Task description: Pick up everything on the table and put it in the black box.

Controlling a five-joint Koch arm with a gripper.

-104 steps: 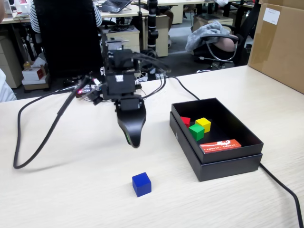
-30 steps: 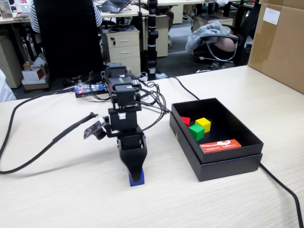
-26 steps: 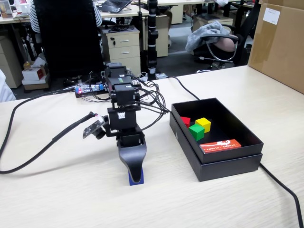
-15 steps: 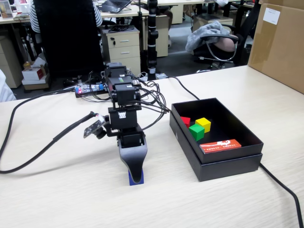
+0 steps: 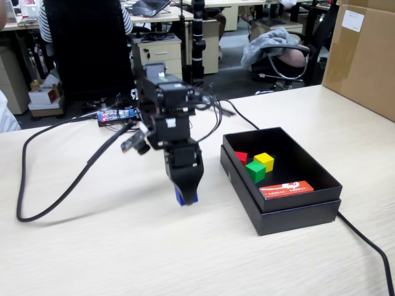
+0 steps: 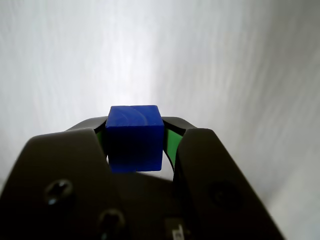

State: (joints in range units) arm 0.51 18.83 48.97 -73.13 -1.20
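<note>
currently the end effector [image 5: 186, 198] points straight down at the bench [image 5: 123, 246], left of the black box [image 5: 296, 213] in the fixed view. it is clenched on a blue cube [image 6: 135, 137]: the wrist view shows the cube wedged between the two dark jaws, both sides touching it, with green pads [image 6: 173, 145] showing at the inner faces. in the fixed view the blue cube [image 5: 187, 197] appears only as a sliver at the jaw tips, low over the bench; whether it touches the surface cannot be told.

the black box sits open on the bench, to the right of the arm and apart from it. inside, toward its far left corner, lie a red cube [image 5: 241, 156], a green cube [image 5: 255, 171] and a yellow cube [image 5: 264, 161], close together; the green one is nearest the camera, touching or almost touching the yellow one. a flat red-and-white card [image 5: 286, 189] lies against the near wall of the box, separate from the cubes.

a thick black cable [image 5: 55, 197] loops across the bench on the left side of the fixed view, and another cable [image 5: 370, 246] runs off from behind the box toward the lower right. a cardboard box [image 5: 364, 55] stands at the far right edge.
</note>
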